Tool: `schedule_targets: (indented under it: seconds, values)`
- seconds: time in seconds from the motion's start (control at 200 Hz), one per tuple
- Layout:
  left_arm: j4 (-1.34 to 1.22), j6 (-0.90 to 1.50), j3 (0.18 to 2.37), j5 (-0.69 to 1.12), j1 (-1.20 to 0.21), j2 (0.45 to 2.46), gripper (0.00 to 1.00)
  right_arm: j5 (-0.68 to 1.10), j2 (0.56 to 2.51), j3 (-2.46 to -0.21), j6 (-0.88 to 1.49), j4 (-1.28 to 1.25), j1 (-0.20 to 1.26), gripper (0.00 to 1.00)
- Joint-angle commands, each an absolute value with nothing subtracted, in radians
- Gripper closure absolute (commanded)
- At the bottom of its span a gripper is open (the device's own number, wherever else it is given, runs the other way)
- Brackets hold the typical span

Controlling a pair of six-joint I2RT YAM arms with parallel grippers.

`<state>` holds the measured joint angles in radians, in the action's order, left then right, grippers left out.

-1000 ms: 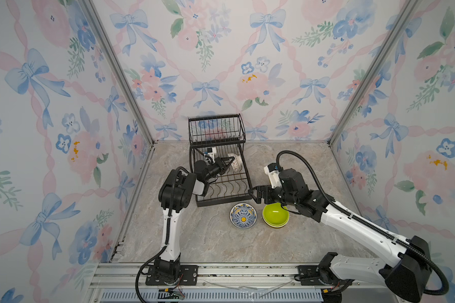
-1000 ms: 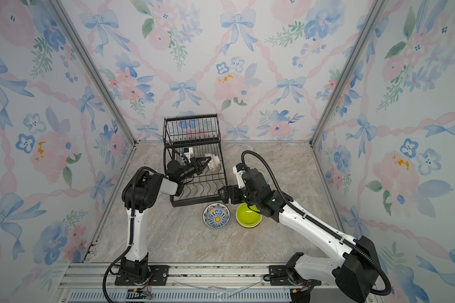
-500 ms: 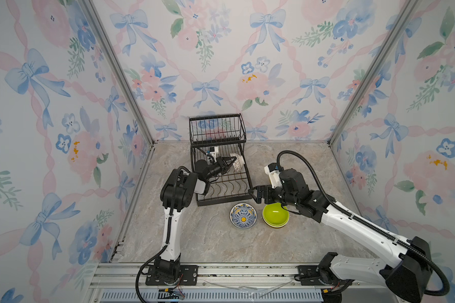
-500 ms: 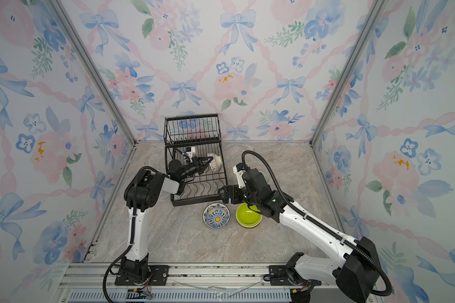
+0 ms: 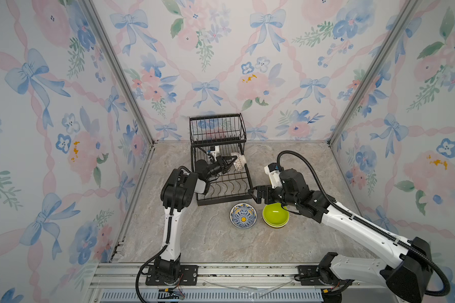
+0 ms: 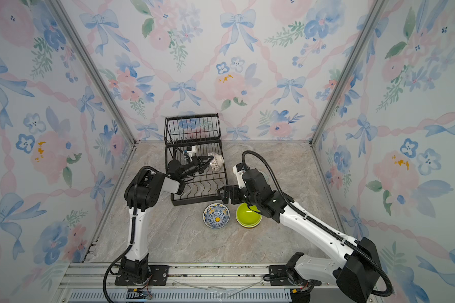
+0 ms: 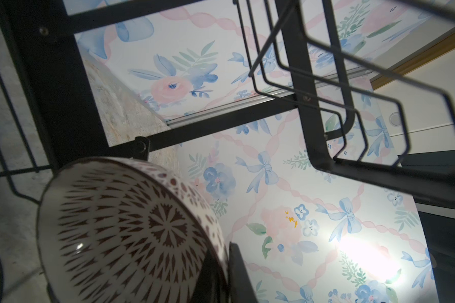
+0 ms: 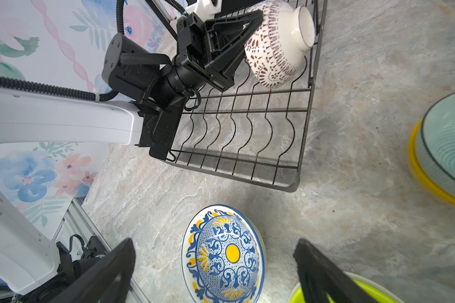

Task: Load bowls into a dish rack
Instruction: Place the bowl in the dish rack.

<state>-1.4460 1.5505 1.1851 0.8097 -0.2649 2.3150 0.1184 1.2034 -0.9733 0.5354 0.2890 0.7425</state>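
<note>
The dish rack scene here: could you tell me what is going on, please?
The left gripper is shut on the rim of a white brown-patterned bowl, holding it on its side at the dish rack's lower tray. The right gripper is open and empty, near the blue-and-yellow bowl and lime green bowl, which sit on the table.

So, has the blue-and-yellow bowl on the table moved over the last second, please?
No: the blue-and-yellow bowl stays just off the front edge of the dish rack.
</note>
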Motion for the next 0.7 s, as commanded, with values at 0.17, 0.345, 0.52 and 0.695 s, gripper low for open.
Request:
schedule_targets:
  seconds: [0.17,0.345,0.52,0.695]
  values:
    - [-1.494,1.536,1.158,0.806,-0.257,2.441,1.00,0.100,1.188,-0.974,0.543,0.281,0.761,0.04]
    - [-1.467,1.532,1.141,0.801,-0.246,2.446,1.00,0.099,1.191,-0.975,0.545,0.282,0.762,0.04]
    - [-1.468,1.540,1.126,0.804,-0.235,2.466,1.00,0.094,1.202,-0.980,0.551,0.278,0.768,0.04]
    - [-1.439,1.540,1.125,0.810,-0.224,2.475,1.00,0.086,1.217,-0.996,0.552,0.284,0.779,0.04]
